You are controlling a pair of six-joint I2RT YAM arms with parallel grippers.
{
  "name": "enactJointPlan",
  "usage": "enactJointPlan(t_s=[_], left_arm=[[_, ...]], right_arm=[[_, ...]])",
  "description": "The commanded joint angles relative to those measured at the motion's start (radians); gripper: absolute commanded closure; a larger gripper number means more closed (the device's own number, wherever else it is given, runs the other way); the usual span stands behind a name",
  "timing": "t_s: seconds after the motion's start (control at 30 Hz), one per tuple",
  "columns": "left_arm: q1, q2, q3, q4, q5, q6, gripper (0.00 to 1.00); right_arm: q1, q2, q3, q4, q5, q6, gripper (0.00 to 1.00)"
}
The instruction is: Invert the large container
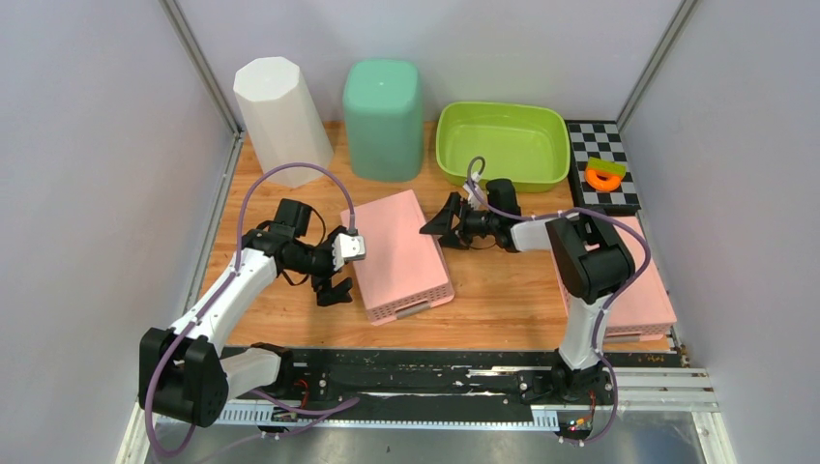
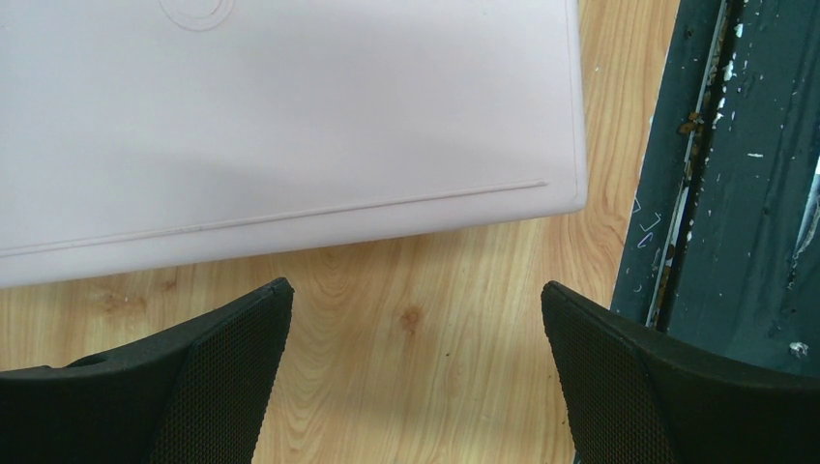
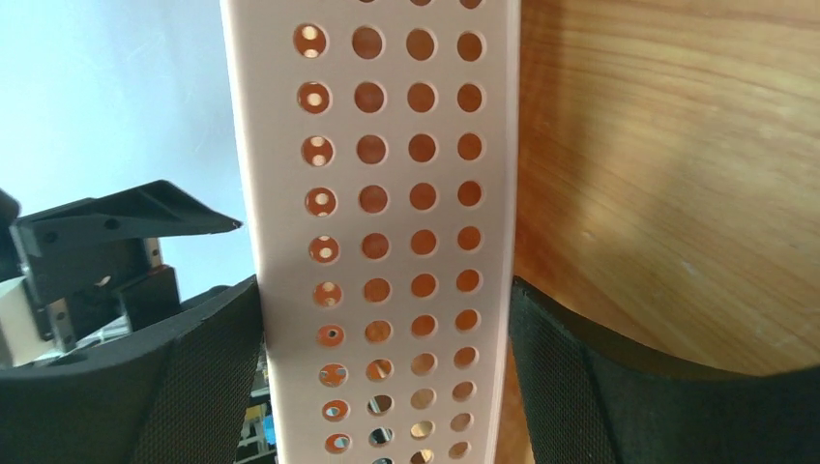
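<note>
The large pink container (image 1: 396, 253) lies base up in the middle of the table, its perforated rim with a handle at the near end. My left gripper (image 1: 346, 269) is open and empty beside its left edge, not touching it. In the left wrist view the gripper (image 2: 416, 319) hangs over bare wood, and the container's smooth base (image 2: 290, 116) is just ahead. My right gripper (image 1: 435, 224) is at the container's right side. In the right wrist view that gripper (image 3: 385, 309) is open, and its jaws straddle the perforated side wall (image 3: 387, 145), close to both of its edges.
A white bin (image 1: 280, 118) and a mint-green bin (image 1: 383, 116) stand upside down at the back. A lime-green tub (image 1: 503, 143) is at the back right, beside a checkered board with an orange ring (image 1: 604, 176). A second pink container (image 1: 633, 295) lies under my right arm.
</note>
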Motion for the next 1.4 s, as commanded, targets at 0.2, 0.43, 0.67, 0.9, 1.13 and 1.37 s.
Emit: enactJointPlan(t_s=[0.2, 0.43, 0.67, 0.9, 1.13, 1.37], left_arm=[[0.011, -0.017, 0.026, -0.011, 0.021, 0.011, 0.0], [0.011, -0.005, 0.025, 0.035, -0.01, -0.044, 0.0], [0.011, 0.009, 0.028, 0.055, -0.02, -0.067, 0.0], [0.012, -0.003, 0.024, 0.092, -0.053, -0.109, 0.0], [0.018, 0.019, 0.028, 0.124, -0.091, -0.155, 0.0], [0.023, 0.074, 0.048, 0.145, -0.13, -0.205, 0.0]], right_arm=[[0.0, 0.061, -0.037, -0.153, 0.168, -0.146, 0.14], [0.0, 0.025, -0.003, -0.253, 0.199, -0.205, 0.13], [0.001, -0.089, 0.074, -0.409, 0.208, -0.333, 0.12], [-0.002, -0.213, 0.142, -0.557, 0.169, -0.494, 0.12], [-0.002, -0.267, 0.174, -0.742, 0.214, -0.655, 0.26], [0.002, -0.25, 0.169, -0.827, 0.206, -0.762, 0.64]])
